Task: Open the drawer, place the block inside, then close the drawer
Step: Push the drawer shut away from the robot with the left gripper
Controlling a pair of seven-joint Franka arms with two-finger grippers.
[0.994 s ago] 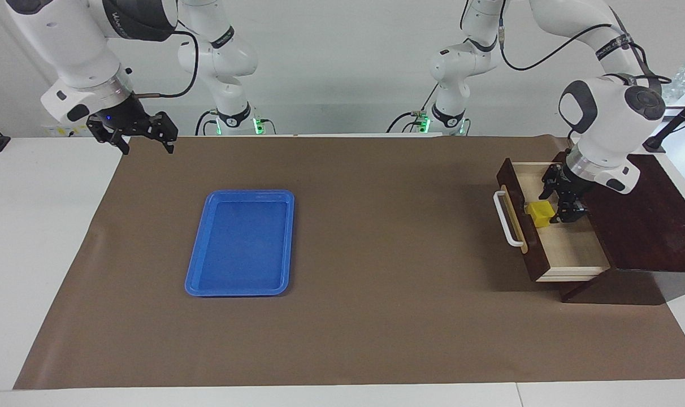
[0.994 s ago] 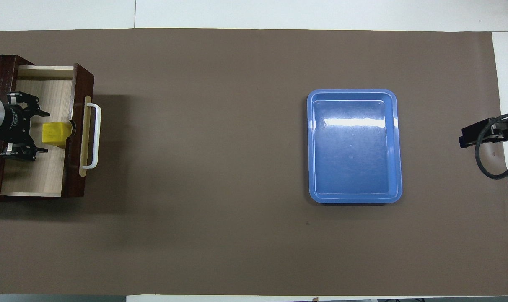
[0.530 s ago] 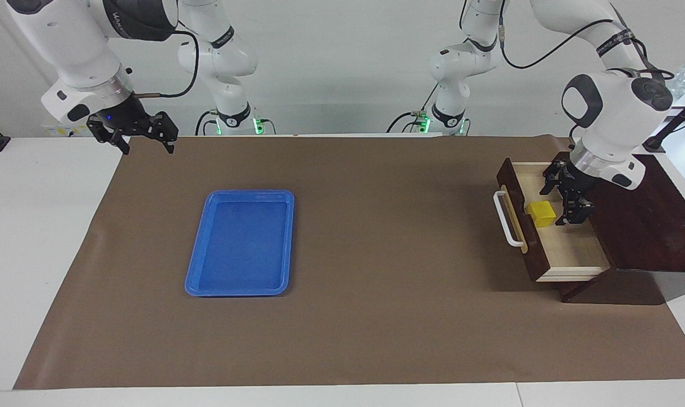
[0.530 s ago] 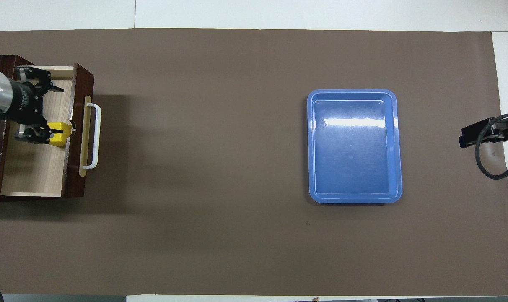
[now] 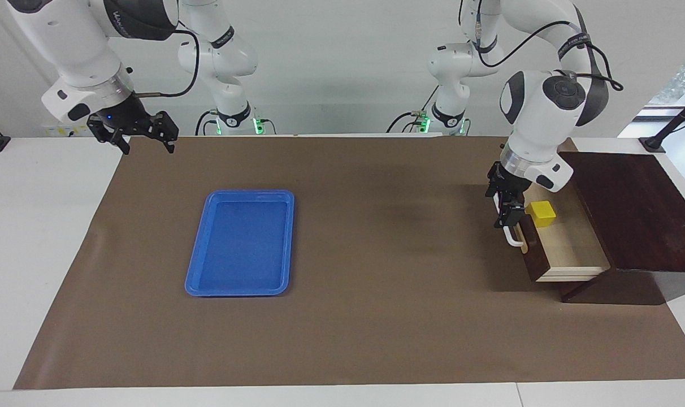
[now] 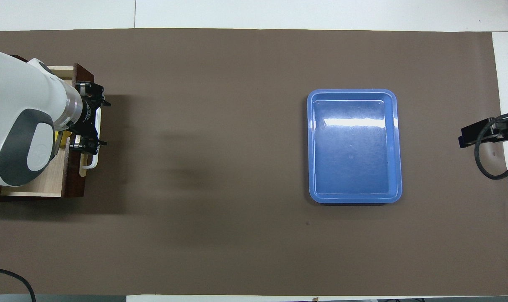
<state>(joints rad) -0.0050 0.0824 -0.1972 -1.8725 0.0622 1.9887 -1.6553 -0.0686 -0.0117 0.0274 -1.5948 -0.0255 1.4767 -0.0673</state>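
The drawer (image 5: pixel 568 251) stands pulled out of its dark wood box (image 5: pixel 631 209) at the left arm's end of the table. The yellow block (image 5: pixel 541 213) lies on its pale floor, just inside the front panel. My left gripper (image 5: pixel 502 212) is open and empty, low over the white handle (image 5: pixel 512 240) in front of the drawer. Whether it touches the handle I cannot tell. In the overhead view the left arm hides most of the block, and the left gripper (image 6: pixel 104 123) covers the handle's (image 6: pixel 89 161) farther part. The right gripper (image 5: pixel 147 148) waits open.
A flat blue tray (image 5: pixel 241 243) lies on the brown mat (image 5: pixel 376 316) toward the right arm's end of the table. The right gripper hangs over the mat's edge next to the right arm's base.
My left gripper has risen out of the drawer, leaving the block inside, and swung over the front panel to the handle. The right arm has not moved.
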